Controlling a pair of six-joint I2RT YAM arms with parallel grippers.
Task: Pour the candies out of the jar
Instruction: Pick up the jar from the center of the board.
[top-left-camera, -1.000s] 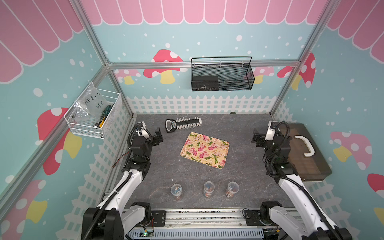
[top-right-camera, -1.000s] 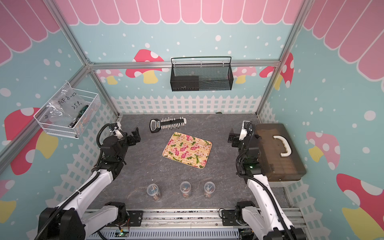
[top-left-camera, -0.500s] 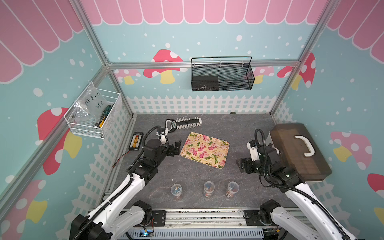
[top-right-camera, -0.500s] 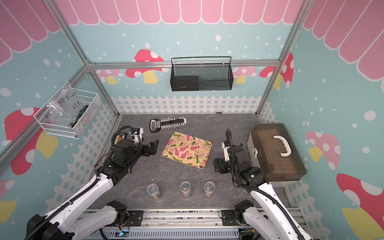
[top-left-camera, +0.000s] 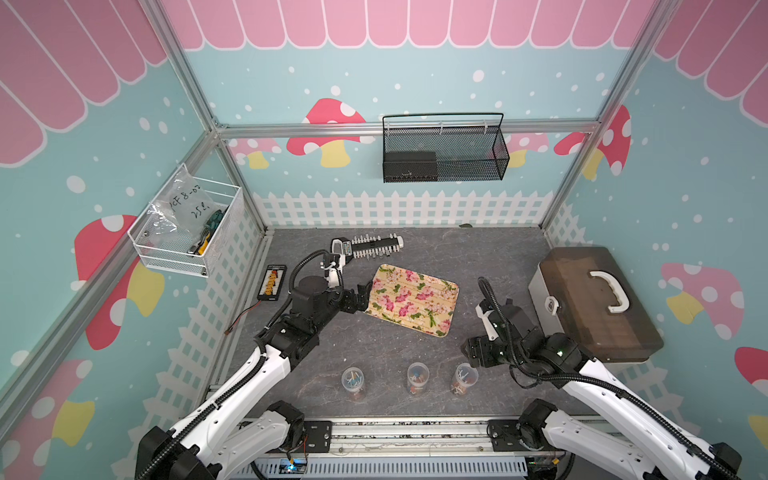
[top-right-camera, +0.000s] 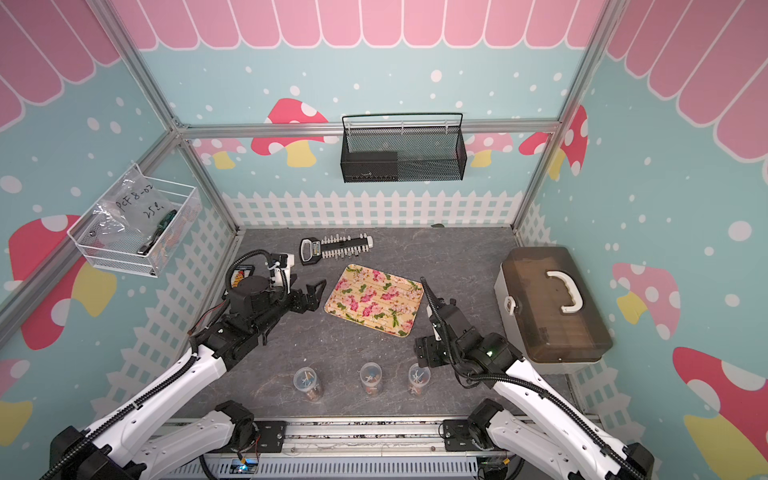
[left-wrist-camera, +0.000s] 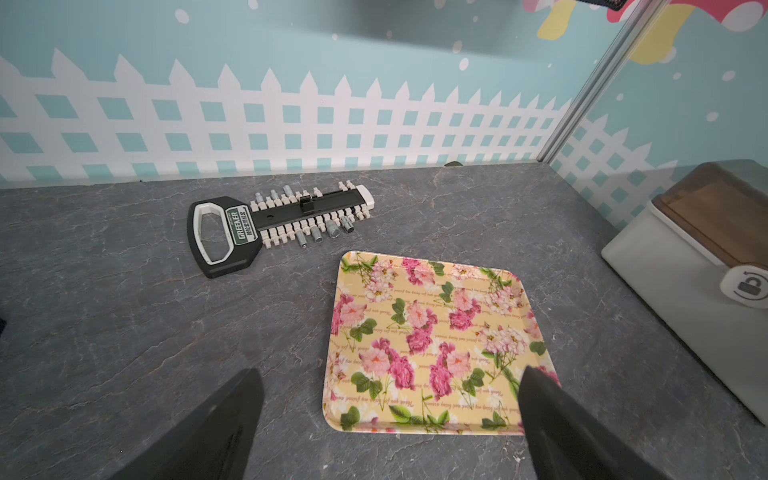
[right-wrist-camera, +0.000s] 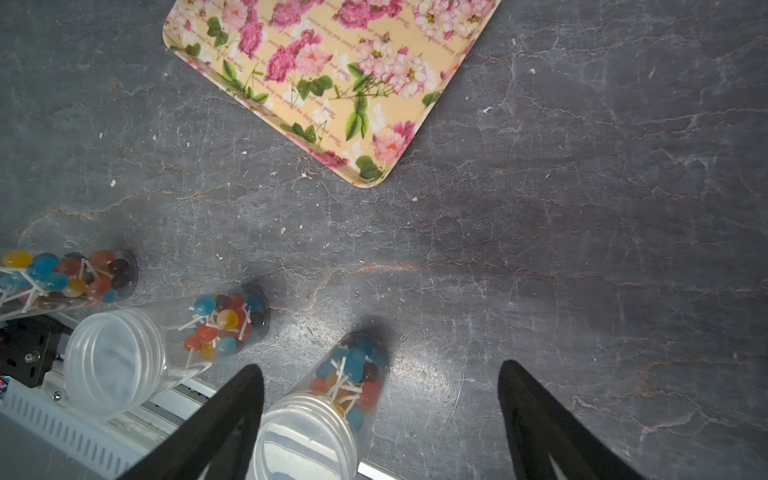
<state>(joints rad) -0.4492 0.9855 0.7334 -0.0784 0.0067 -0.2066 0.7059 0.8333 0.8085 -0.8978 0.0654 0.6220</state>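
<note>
On the bench, vs. a sec ago: both arms (white shells, black joints) have left the side walls and come in over the work area. The L arm now reaches to the tray edge nearest it. Its left gripper (left-wrist-camera: 390, 374) is spread full width and empty. The R arm has dropped toward the front row. Its right gripper (right-wrist-camera: 379, 368) is wide apart w/ nothing gripped; the jar (right-wrist-camera: 328, 399) is still below and beyond the fingertips, not yet between the jaws. Judged: approach stage, jar grasp next, pour not begun. Materials, big to small: worktop (top-left-camera: 415, 357), dark grey, stone-veined, matt, flat. Case (top-left-camera: 594, 303), boxy, pale grey body, smoky brown see-through lid, white loop handle, at the R side. Tray (top-left-camera: 411, 299), shallow rect. w/ rounded corners, glossy, yellow w/ pink rose print, empty, mid-bench. Socket rail (top-left-camera: 368, 247), black plastic holder, white clips, small steel sockets, behind the tray. The jar is a clear plastic cyl. w/ threaded neck, no cap seen, upright at the R end of a three-jar row along the front edge. Two other jars (top-left-camera: 417, 376) look alike. Contents, the candies (right-wrist-camera: 353, 374), are all still inside: tiny lollipops, glossy round heads in blue, orange, red and dark, on thin white sticks.
</note>
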